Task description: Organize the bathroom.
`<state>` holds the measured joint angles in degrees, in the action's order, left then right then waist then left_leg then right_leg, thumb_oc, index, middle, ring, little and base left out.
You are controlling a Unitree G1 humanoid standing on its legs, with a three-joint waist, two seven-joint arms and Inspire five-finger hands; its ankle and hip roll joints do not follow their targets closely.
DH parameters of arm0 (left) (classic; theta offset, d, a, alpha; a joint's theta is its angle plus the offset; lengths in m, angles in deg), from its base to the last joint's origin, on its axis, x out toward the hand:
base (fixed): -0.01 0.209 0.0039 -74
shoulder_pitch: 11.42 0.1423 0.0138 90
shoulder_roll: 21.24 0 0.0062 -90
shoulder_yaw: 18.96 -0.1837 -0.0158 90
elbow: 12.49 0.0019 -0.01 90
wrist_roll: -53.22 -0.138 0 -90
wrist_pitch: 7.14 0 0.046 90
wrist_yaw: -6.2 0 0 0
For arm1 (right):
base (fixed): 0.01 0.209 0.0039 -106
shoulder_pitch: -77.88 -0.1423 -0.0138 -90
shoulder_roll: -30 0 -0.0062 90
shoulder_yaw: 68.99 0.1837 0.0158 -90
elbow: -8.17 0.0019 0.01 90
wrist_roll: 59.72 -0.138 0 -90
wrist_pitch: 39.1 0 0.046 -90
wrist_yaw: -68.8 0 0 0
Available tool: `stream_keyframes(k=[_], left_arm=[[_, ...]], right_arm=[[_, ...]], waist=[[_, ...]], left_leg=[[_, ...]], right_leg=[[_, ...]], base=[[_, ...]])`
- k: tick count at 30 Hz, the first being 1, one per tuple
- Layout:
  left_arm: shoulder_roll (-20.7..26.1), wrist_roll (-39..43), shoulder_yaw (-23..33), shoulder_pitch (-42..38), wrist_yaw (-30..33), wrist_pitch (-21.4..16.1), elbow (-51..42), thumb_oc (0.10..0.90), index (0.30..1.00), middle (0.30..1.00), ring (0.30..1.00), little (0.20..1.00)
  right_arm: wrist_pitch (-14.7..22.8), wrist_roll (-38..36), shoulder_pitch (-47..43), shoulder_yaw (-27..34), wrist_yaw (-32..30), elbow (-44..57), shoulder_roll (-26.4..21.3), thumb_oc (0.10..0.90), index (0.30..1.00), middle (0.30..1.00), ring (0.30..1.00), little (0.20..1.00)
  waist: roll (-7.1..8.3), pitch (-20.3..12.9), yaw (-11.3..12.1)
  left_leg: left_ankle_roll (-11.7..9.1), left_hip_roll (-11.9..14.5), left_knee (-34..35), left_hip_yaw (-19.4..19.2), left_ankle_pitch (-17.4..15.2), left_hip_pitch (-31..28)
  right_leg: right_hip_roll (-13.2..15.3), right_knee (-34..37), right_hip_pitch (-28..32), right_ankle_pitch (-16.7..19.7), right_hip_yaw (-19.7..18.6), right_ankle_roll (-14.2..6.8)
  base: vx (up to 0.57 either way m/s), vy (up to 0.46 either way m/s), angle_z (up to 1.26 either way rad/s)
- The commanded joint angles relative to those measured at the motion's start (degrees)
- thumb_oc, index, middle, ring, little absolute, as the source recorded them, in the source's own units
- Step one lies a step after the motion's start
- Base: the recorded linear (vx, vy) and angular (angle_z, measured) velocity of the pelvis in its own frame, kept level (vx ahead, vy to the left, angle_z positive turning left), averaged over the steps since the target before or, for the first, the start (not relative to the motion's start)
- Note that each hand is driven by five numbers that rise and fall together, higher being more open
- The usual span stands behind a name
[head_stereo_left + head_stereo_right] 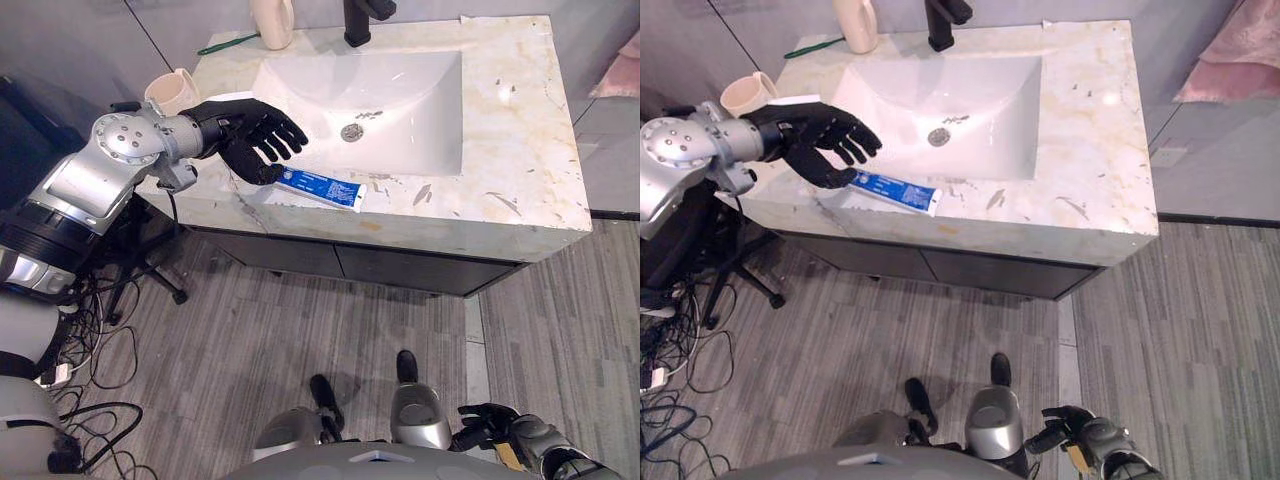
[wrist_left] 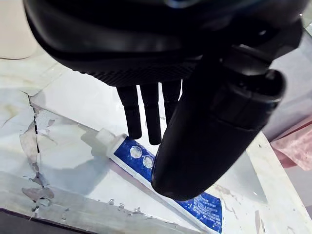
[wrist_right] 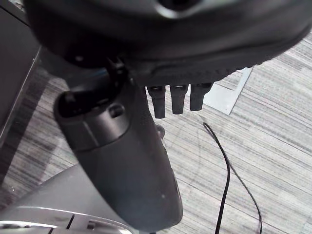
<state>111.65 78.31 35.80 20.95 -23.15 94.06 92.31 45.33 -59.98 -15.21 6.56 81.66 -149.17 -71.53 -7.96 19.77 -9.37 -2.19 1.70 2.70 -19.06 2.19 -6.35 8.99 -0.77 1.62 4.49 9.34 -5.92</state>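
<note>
Left hand splayed over flat blue toothpaste tube, marble counter, seemingly not touching

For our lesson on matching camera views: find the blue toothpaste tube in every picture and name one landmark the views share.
Left eye view: toothpaste tube on the counter's front edge, below the sink, beside the open left hand.
Right eye view: same spot, left of centre.
Left wrist view: under the fingers, cap to the left.
Right wrist view: not in it.
Shared landmark: the white sink.
</note>
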Motion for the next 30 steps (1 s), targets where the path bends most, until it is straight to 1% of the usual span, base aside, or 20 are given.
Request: stream_keyframes(k=[1,15,21,25,30], left_arm=[[2.5,1.5,6.7,-2.2,2.5,-2.3,1.4,0.800,0.900,0.900,0.900,0.900],[3.6,-0.8,6.6,-2.8,2.2,-4.0,2.9,0.800,0.900,0.900,0.900,0.900],[3.5,-2.3,6.1,-2.6,0.7,-3.4,2.5,0.800,0.900,0.900,0.900,0.900],[3.4,-3.9,5.9,-2.0,0.0,-2.5,2.6,0.800,0.900,0.900,0.900,0.900],[3.2,-4.8,6.3,-1.0,-0.3,-2.5,2.9,0.800,0.900,0.900,0.900,0.900]], right_arm=[[-0.8,2.1,3.3,-0.8,0.1,-2.2,-3.9,0.800,0.900,0.900,0.900,0.900],[0.1,2.5,4.5,-0.2,-0.1,-2.1,-4.0,0.800,0.900,0.900,0.900,0.900],[-0.2,2.7,4.3,0.3,-0.1,-1.9,-4.9,0.800,0.900,0.900,0.900,0.900],[-0.3,3.3,4.5,0.8,0.0,-2.0,-5.3,0.800,0.900,0.900,0.900,0.900],[-0.2,4.1,4.8,1.1,0.1,-2.0,-5.5,0.800,0.900,0.900,0.900,0.900]], waist=[[2.05,-4.5,0.9],[1.80,-4.3,0.5],[0.85,-4.2,0.3],[-0.05,-4.2,0.0],[-0.75,-4.3,-0.3]], left_leg=[[-1.7,2.8,-9.0,-0.9,-4.5,3.0],[-1.6,2.7,-9.4,-0.5,-4.8,3.3],[-1.5,2.3,-10.0,-0.1,-5.1,3.2],[-1.4,1.7,-10.1,0.1,-5.3,3.0],[-1.4,1.4,-10.0,0.1,-5.3,2.8]], right_leg=[[3.0,-4.8,-4.5,-3.2,-1.3,-4.6],[2.7,-5.6,-5.0,-3.8,-1.8,-4.4],[3.1,-6.2,-5.0,-4.1,-2.2,-4.4],[3.4,-6.0,-4.8,-4.0,-2.6,-4.6],[3.5,-6.2,-4.9,-4.1,-3.0,-4.7]], base=[[0.00,0.000,0.00],[0.00,0.000,0.00],[0.02,0.015,0.00],[0.04,0.038,0.00],[0.02,0.009,-0.01]])
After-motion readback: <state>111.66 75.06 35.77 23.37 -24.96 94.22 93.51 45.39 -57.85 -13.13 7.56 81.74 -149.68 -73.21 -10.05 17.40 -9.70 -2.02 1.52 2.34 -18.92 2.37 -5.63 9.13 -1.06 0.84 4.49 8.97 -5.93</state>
